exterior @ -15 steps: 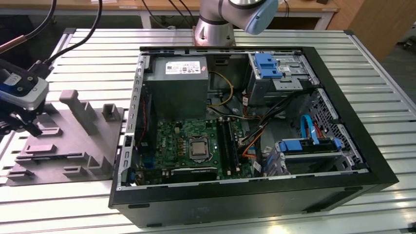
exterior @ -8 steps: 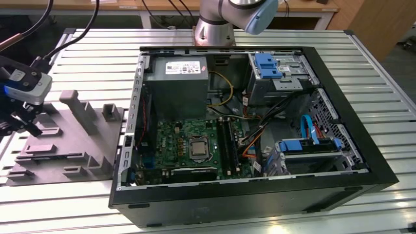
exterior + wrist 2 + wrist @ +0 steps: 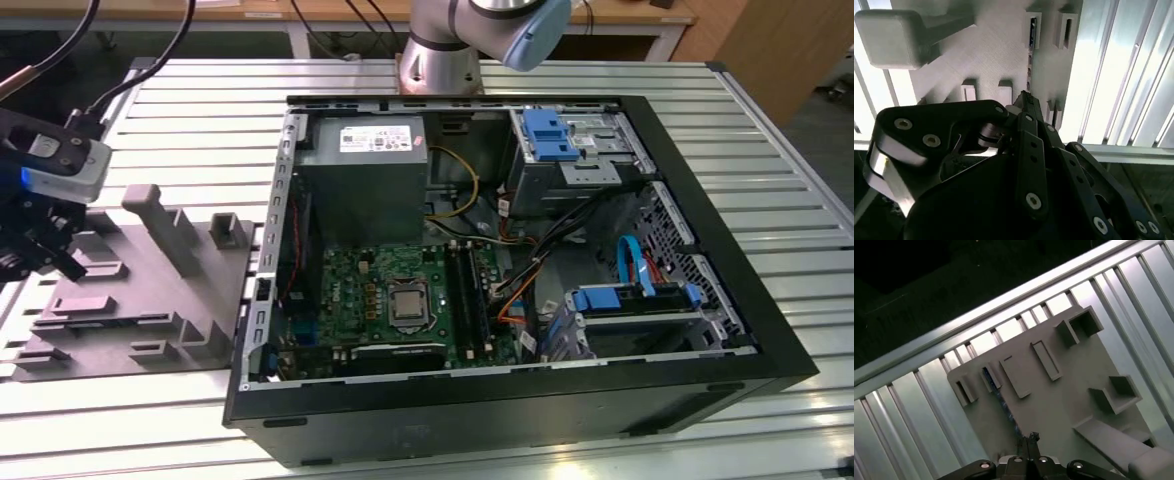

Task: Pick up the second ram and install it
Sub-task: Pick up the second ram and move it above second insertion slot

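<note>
The second ram is a thin blue-green stick standing on edge in the grey fixture. In the second wrist view the ram runs between the raised blocks of the fixture. My gripper hangs over the near end of the stick with its black fingertips together and nothing between them. In the exterior view the gripper is at the far left, over the outer edge of the fixture. The green motherboard lies inside the open computer case, its long black slots beside the processor socket.
The open black case fills the exterior view's middle and right, with a grey power supply, blue drive brackets and loose cables. The fixture has a tall post near the gripper. The arm's base stands behind the case on the slatted metal table.
</note>
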`<state>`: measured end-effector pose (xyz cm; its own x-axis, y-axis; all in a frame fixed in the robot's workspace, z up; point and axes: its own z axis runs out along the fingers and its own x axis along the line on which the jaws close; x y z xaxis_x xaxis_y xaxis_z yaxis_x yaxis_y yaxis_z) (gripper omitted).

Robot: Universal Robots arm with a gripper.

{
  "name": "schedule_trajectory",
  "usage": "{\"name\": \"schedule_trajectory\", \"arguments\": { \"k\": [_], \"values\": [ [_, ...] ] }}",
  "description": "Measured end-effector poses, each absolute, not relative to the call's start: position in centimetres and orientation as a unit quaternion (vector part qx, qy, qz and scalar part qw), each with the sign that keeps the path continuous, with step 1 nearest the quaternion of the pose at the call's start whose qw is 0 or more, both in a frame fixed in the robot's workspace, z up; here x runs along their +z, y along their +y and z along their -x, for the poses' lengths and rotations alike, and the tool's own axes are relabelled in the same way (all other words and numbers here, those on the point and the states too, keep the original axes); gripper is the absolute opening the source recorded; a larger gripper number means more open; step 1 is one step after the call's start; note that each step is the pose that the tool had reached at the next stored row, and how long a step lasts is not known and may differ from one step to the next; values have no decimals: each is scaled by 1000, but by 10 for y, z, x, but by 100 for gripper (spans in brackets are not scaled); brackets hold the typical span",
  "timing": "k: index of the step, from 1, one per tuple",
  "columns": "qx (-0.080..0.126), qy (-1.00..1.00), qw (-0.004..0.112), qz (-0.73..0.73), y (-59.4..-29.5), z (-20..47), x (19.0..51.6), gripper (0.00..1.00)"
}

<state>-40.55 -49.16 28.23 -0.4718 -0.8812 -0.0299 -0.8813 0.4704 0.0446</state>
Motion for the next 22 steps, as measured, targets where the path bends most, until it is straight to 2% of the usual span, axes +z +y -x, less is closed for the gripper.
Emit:
{"name": "schedule_trajectory", "arguments": {
  "k": [22],
  "values": [
    [27,738,-4,674,-492,405,275,10]
  ]
}}
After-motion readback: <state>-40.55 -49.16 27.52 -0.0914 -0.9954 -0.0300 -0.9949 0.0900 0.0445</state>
